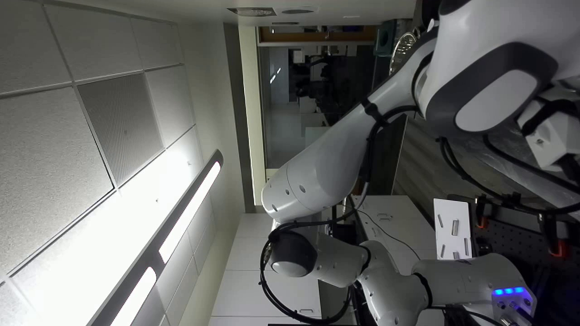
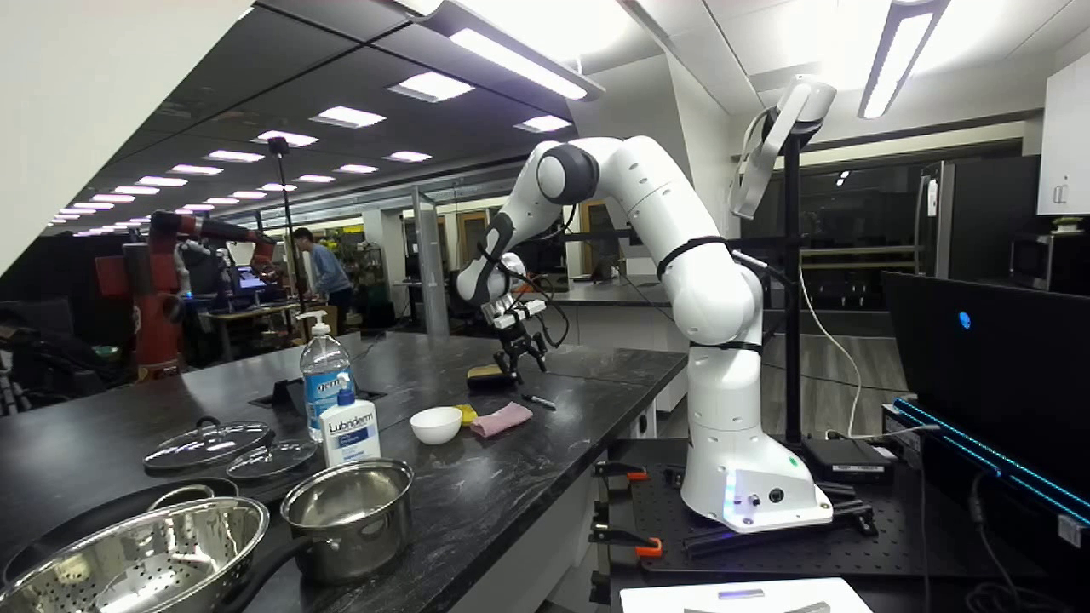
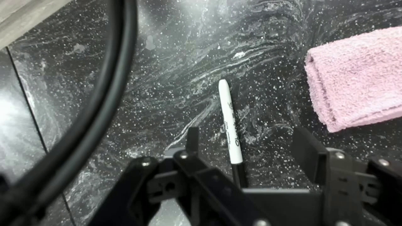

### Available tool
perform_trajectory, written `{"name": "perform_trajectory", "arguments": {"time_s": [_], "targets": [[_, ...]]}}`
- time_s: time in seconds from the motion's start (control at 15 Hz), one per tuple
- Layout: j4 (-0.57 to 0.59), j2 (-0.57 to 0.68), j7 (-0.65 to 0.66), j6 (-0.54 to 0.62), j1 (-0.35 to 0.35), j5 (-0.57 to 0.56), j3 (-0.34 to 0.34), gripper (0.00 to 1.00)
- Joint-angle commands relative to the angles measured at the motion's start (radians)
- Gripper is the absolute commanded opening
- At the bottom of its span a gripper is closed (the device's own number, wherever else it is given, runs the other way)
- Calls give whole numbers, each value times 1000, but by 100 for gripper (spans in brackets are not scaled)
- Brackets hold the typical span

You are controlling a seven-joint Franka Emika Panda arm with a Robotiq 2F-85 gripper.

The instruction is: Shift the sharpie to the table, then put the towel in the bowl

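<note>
Black cables (image 3: 97,113) are bending down the left side of the wrist view. Near the bottom middle, the gripper (image 3: 248,146) is standing with its jaws wide apart. The white sharpie (image 3: 230,124) is lying mid-frame on the dark table (image 3: 163,103), its black end showing between them. At the upper right, the folded pink towel (image 3: 358,78) is resting.

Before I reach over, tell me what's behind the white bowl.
In an exterior view, a small yellow item peeks out behind the white bowl, next to the pink towel. The bowl covers part of it; anything else directly behind cannot be seen.
</note>
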Motion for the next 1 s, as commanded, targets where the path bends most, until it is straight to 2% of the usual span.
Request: {"name": "perform_trajectory", "arguments": {"time_s": [0.0, 0.47, 0.67, 0.93], "targets": [[-12, -19, 21, 4, 24, -40, -12, 100], [-121, -222, -88, 43, 115, -210, 22, 100], [-165, -325, -150, 65, 136, -187, 59, 100], [-201, -408, -255, 73, 136, -68, 103, 100]]}}
